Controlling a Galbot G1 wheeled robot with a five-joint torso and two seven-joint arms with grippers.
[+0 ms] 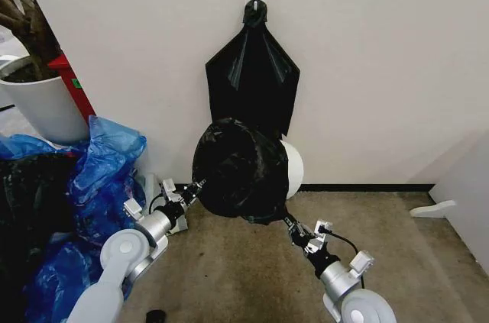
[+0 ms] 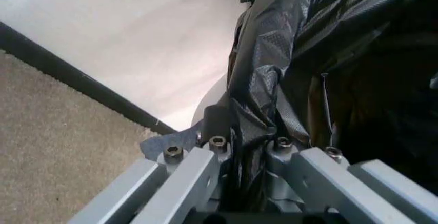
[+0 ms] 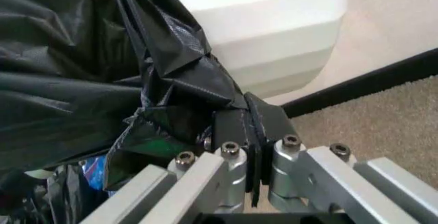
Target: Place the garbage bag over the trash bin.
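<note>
While stretched over the trash bin [image 1: 295,167], garbage bag [image 1: 238,170] in both clamped jaws

- I see the garbage bag [image 1: 237,170] as thin, glossy, wrinkled black plastic.
- The trash bin [image 1: 294,169] looks smooth white plastic.
- My left gripper [image 2: 250,147] has matt grey metal links.

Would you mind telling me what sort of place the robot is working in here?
Probably an indoor corner of an office or lab: a plain white wall with a black baseboard, a brownish carpet, and a white planter pot beside blue plastic bags.
</note>
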